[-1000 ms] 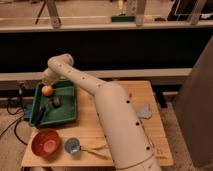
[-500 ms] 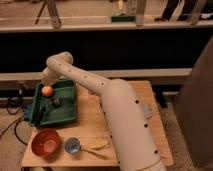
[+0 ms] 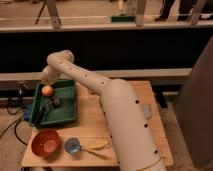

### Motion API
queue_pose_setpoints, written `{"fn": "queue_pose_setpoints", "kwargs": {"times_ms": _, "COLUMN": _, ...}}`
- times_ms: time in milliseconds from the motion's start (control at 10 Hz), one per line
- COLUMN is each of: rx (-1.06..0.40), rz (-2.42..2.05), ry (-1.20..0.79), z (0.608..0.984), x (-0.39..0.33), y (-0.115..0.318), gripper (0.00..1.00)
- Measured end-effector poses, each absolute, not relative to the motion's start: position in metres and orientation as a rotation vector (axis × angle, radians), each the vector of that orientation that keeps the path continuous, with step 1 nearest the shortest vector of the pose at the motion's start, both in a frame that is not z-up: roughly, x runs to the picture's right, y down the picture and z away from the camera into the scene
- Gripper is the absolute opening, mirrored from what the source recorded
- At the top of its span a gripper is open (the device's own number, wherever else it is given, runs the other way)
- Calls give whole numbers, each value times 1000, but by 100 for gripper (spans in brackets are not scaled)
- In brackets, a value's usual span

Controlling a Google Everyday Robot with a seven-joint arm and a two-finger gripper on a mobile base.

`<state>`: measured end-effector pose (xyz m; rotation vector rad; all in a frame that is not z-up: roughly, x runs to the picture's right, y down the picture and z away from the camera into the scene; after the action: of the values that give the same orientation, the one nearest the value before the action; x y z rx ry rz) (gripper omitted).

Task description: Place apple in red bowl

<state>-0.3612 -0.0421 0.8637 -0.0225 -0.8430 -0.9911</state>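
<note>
Since half a second ago, the bend of the arm sits a little higher in the view, while the apple lies at the same place as before.

This white arm is the biggest thing here. It rises from the lower right, goes diagonally over the wooden surface to a rounded bend at the upper left, and then turns down toward the back left part of the green tray.

That surface is a light wooden top, and it carries everything else. On its left half stands the green tray, a shallow rectangle that reaches almost to the back edge.

In front of the tray, near the front left corner of the surface, stands the red bowl. It is round and shallow, with a lighter inside, and nothing lies in it.

At the end of the arm, the end effector hangs over the back left corner of the tray, just above the apple. I cannot tell whether it is spread or pressed together.

Just right of the red bowl stands a small blue cup. The apple rests inside the tray at its back left corner, well apart from the red bowl.

Two dark things lie in the tray near the apple; what they are is not clear. A slim yellowish item lies beside the cup, and a small grey piece lies right of the arm.
</note>
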Motion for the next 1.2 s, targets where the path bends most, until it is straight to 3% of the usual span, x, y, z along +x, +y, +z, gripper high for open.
{"fn": "queue_pose_setpoints", "kwargs": {"times_ms": 500, "rx": -4, "rz": -1009, "ry": -912, "z": 893, "x": -367, "y": -23, "gripper": 77}}
{"fn": "queue_pose_setpoints", "kwargs": {"times_ms": 1200, "rx": 2, "rz": -1059, "ry": -944, "z": 912, "x": -381, "y": -13, "gripper": 80}}
